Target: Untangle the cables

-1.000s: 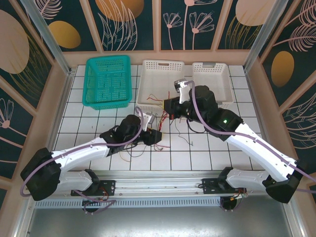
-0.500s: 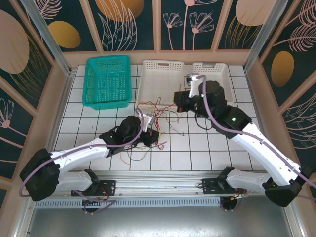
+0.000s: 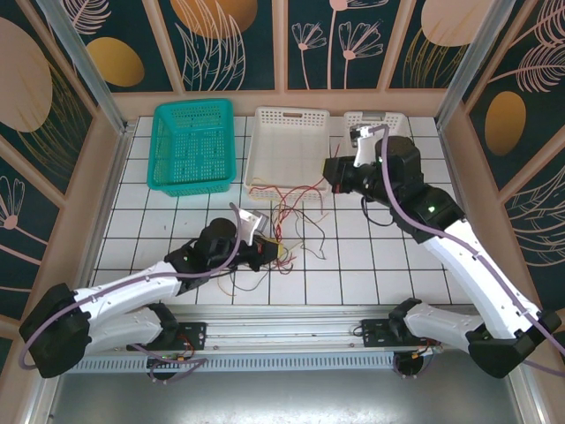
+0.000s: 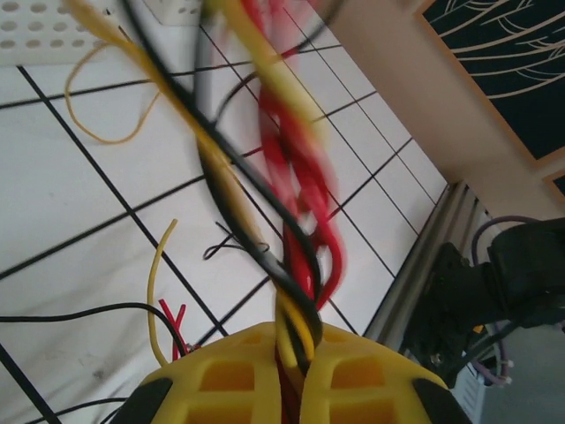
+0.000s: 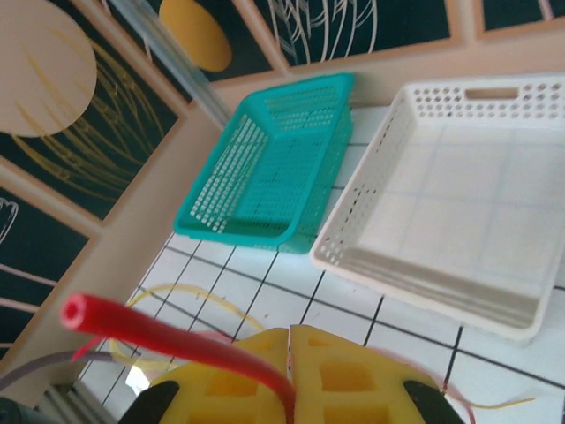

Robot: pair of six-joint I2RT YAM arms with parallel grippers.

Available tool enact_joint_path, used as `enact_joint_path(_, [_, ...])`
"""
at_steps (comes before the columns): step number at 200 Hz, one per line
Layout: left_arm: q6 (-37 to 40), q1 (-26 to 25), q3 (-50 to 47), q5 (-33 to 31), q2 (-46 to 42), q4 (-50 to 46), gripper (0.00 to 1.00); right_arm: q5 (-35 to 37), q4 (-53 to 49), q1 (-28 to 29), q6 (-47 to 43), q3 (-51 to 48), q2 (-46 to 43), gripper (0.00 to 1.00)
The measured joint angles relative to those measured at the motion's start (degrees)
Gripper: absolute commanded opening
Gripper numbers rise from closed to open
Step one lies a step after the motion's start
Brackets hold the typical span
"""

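Note:
A tangle of thin red, yellow and black cables (image 3: 296, 212) is stretched over the white tiles between my two grippers. My left gripper (image 3: 272, 254) sits at the near end of the bundle, shut on a twisted bunch of red, yellow and black cables (image 4: 296, 265) that rises from between its yellow fingers (image 4: 229, 380). My right gripper (image 3: 332, 177) is up by the white baskets, shut on a single red cable (image 5: 168, 340) whose free end sticks out to the back. Loose yellow and black strands (image 4: 154, 291) lie on the tiles.
A teal basket (image 3: 192, 146) stands at the back left. Beside it is a white basket (image 3: 287, 146), and another white basket (image 3: 402, 141) lies partly under my right arm. A metal rail (image 3: 282, 331) runs along the near table edge.
My right gripper has pulled back and to the right with the red cable, drawing the tangle out. My left gripper has slid slightly nearer, closing on its bunch.

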Motion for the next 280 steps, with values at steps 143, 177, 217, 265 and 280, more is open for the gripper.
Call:
enact_joint_path(143, [-3.0,0.0,-1.6,1.3,-1.3,3.2,0.00,-13.6,19.4,9.9,4.9,-25.8,-0.4,0.45])
enact_joint_path(177, [-3.0,0.0,-1.1,1.2,-0.9,3.2,0.00,-13.5,23.2,12.5,5.2,-26.4,3.8,0.42])
enact_joint_path(217, [-2.9,0.0,-0.4,1.0,-0.5,3.1,0.00,-13.1,24.0,14.3,5.1,-26.4,6.8,0.40])
enact_joint_path(265, [-2.7,0.0,-0.1,0.2,-0.6,2.3,0.00,-11.4,24.0,14.6,4.6,-26.6,6.8,0.15])
enact_joint_path(280, [-2.7,0.0,0.0,0.1,-0.6,1.7,0.00,-11.4,24.5,14.7,4.9,-26.8,6.8,0.05])
